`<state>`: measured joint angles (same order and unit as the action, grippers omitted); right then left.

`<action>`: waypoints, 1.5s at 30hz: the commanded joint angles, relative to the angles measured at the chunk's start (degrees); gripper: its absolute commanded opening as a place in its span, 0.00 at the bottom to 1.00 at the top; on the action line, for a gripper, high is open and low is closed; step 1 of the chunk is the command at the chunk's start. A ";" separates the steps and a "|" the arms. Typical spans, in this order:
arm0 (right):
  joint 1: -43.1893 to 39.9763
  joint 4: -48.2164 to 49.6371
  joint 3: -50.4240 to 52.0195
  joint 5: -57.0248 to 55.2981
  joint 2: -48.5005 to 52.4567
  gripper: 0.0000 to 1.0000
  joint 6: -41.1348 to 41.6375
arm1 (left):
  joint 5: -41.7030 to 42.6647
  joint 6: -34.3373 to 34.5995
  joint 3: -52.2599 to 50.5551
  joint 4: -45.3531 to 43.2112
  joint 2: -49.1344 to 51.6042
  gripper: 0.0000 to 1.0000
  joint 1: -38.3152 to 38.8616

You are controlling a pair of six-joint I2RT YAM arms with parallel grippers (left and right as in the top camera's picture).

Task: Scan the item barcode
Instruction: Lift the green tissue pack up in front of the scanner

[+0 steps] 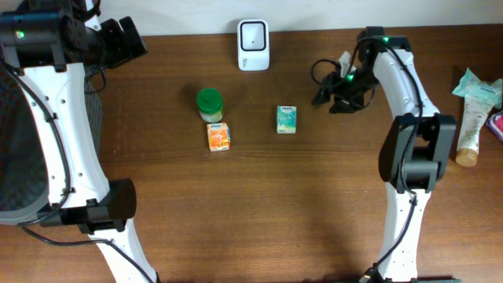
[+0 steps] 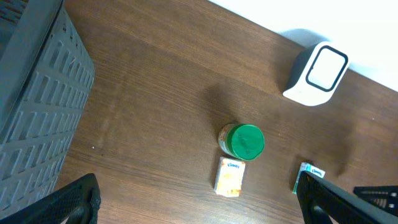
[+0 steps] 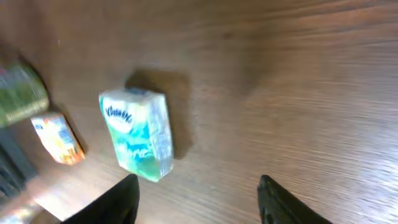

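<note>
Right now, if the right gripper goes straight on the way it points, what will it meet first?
Probably the teal Kleenex tissue pack, lying ahead of the open right gripper. It sits toward one finger's side, so the gripper may only clip it.

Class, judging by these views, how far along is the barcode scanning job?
Done: nothing visibly; the jar, orange pack and teal pack rest on the table, apart from the scanner. In hand: nothing; the right pincer hangs open near the teal pack. Left: grasp an item, show it to the scanner.
</note>
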<state>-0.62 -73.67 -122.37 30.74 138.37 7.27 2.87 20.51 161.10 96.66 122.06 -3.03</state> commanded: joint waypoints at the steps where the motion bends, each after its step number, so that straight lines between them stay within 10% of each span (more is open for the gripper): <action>1: 4.76 -0.20 -0.39 -0.96 -1.03 0.60 -4.04 | 0.37 -0.87 0.13 0.04 -0.90 0.99 -0.13; 11: 11.19 13.75 12.48 -4.46 -0.94 0.53 2.25 | 0.37 -0.87 0.13 0.04 -0.90 0.99 -0.13; 15: 11.52 14.45 13.42 0.11 -0.98 0.05 2.25 | 0.37 -0.87 0.13 0.04 -0.90 0.99 -0.13; 23: 6.43 12.48 6.01 40.76 -1.07 0.04 -16.55 | 0.37 -0.87 0.13 0.04 -0.90 0.99 -0.13; 29: 5.66 9.57 5.99 41.05 -1.07 0.04 -37.86 | 0.37 -0.87 0.13 0.04 -0.90 0.99 -0.13; 36: 5.16 13.77 5.99 41.90 -1.07 0.04 -32.44 | 0.37 -0.87 0.13 0.04 -0.90 0.99 -0.13; 41: 9.22 15.37 -2.99 -5.75 -2.05 0.04 -7.02 | 0.37 -0.87 0.13 0.04 -0.90 0.99 -0.13; 45: 16.65 21.00 -12.41 -48.13 -2.05 0.04 -10.43 | 0.37 -0.87 0.13 0.04 -0.90 0.99 -0.13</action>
<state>11.11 -57.54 -131.00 16.32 137.38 -1.96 2.85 20.49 161.10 96.66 122.06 -3.03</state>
